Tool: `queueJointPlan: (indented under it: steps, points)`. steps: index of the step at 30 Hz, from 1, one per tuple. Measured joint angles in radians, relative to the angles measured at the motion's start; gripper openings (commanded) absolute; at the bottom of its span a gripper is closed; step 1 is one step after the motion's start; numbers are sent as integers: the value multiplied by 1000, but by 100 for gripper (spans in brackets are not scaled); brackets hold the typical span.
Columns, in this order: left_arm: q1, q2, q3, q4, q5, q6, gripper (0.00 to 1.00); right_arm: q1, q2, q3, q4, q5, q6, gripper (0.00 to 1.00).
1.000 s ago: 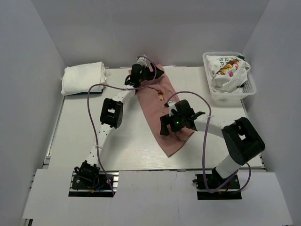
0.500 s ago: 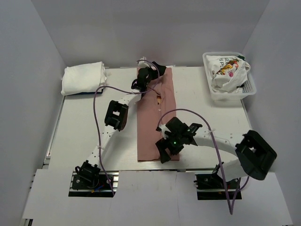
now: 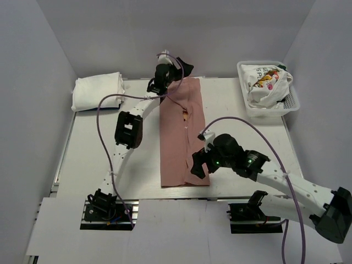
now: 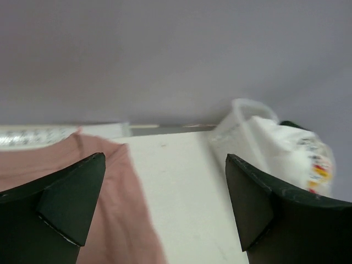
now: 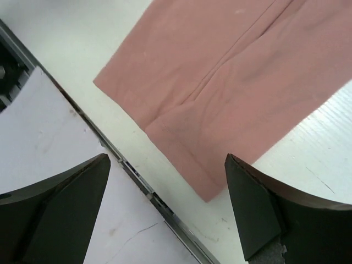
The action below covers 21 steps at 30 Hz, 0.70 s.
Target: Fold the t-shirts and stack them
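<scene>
Pink tee (image 3: 179,137) lies flat as a long strip mid-table (image 3: 93,154), running far end to near edge. Both grippers are empty: left gripper (image 3: 158,85) spread over the far end, right gripper (image 3: 199,166) spread just above the near hem. Likely next is the end-over-end fold. Pinch the hem corner through all layers and lift low. The hem sits close to the near rail (image 5: 137,181), so room is tight there; there's bare table left of the strip. Folded white stack (image 3: 99,91) and basket (image 3: 291,104) are well apart.
</scene>
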Motion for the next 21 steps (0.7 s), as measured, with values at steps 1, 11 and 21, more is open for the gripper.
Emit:
queueJointPlan:
  steps: [1, 11, 21]
  points:
    - [2, -66, -26, -37, 22, 16, 100, 0, -25, -5, 0, 16, 5, 90]
    - [-8, -1381, -1008, -231, 73, 106, 100, 0, -21, -131, -105, 155, 171, 90]
    - [-67, -1548, -1712, -494, 250, 13, 100, 0, 23, -235, -79, 115, 262, 90]
